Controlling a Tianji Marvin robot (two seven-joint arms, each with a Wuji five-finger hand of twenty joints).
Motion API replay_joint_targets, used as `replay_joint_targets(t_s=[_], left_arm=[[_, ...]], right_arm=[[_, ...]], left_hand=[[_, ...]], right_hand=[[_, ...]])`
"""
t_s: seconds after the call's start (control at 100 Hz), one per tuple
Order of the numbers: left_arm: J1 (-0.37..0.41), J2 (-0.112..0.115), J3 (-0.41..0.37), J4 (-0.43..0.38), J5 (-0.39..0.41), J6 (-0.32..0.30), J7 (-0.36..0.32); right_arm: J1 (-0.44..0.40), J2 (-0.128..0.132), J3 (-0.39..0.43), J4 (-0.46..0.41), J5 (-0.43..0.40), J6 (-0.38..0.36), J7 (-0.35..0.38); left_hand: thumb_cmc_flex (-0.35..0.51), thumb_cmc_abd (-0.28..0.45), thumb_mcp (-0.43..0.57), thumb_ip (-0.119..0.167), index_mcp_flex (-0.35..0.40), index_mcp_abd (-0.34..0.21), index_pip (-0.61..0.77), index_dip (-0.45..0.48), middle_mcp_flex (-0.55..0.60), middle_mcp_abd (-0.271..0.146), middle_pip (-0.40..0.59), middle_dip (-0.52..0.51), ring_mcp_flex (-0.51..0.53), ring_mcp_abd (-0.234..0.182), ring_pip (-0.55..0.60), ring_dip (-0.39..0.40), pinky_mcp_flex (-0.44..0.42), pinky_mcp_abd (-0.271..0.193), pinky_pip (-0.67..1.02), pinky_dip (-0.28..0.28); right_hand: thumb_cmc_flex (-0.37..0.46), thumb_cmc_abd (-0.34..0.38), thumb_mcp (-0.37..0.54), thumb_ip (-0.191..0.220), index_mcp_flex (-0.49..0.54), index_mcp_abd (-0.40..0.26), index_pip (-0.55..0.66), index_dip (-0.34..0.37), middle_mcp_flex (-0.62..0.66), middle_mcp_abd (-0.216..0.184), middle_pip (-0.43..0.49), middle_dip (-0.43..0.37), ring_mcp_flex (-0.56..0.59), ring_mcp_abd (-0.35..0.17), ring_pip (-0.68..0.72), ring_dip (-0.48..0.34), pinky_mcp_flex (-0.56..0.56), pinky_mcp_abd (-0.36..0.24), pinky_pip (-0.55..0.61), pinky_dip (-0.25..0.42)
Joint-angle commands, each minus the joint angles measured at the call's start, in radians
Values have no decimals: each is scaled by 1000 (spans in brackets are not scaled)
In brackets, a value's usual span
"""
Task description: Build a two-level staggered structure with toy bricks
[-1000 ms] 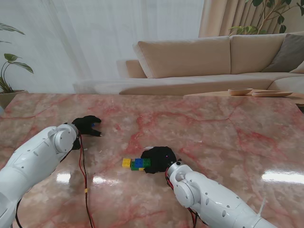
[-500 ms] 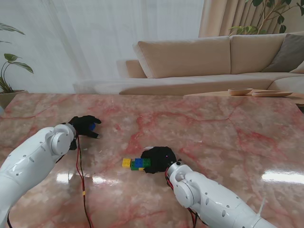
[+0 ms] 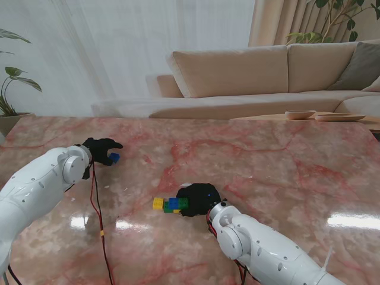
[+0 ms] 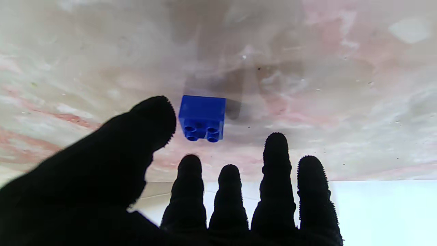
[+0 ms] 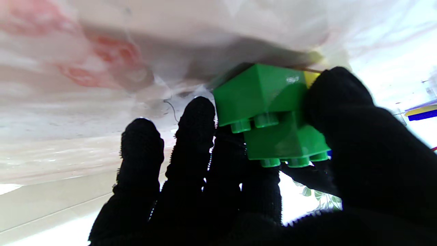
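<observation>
Left hand (image 3: 100, 149) open, fingers (image 4: 276, 160) spread, holds nothing; blue brick (image 4: 202, 117) sits on marble table (image 3: 267, 154) just off its thumb. Right hand (image 3: 199, 199) closed on green brick (image 5: 273, 112) at brick stack (image 3: 169, 205), right of blue brick, nearer to me.

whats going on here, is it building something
A two-armed robot is putting toy bricks together on a marble table. Its right hand is shut on the green brick of a small cluster with a yellow brick at its left end. The left hand, farther left, is open by a loose blue brick, fingers spread, not gripping it.
</observation>
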Motion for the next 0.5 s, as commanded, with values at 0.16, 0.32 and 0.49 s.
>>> replay_joint_targets(t_s=[0.16, 0.32, 0.49], left_arm=[[-87, -31, 129, 127, -65, -1, 16], [-138, -77, 220, 241, -130, -24, 56], [-163, -113, 269, 319, -178, -65, 67]], right_arm=[[-16, 4, 2, 7, 4, -1, 27], [-16, 6, 6, 4, 5, -5, 35], [-19, 9, 10, -2, 5, -5, 44]], left_hand=[[99, -32, 91, -2, -80, -47, -59, -38, -48, 14, -54, 45, -38, -28, 5, 2, -19, -13, -41, 24], [80, -19, 51, -22, -67, -53, -21, -22, -40, 12, -43, 73, -27, -28, 10, 1, -19, -16, -34, 36], [61, -28, 6, -42, -46, -105, 155, 67, -31, -1, -12, 77, -22, -26, 2, -11, -18, -15, -40, 39]], right_hand=[[50, 8, 21, -31, 16, -40, 42, -4, 34, -7, 1, 6, 18, -30, 12, 20, 4, -9, 30, 0], [52, 6, 21, -33, 17, -42, 44, -5, 36, -7, 1, 7, 19, -30, 13, 20, 4, -9, 30, 0], [52, 6, 21, -34, 18, -44, 46, -6, 39, -7, 2, 9, 19, -29, 13, 20, 4, -8, 30, 0]])
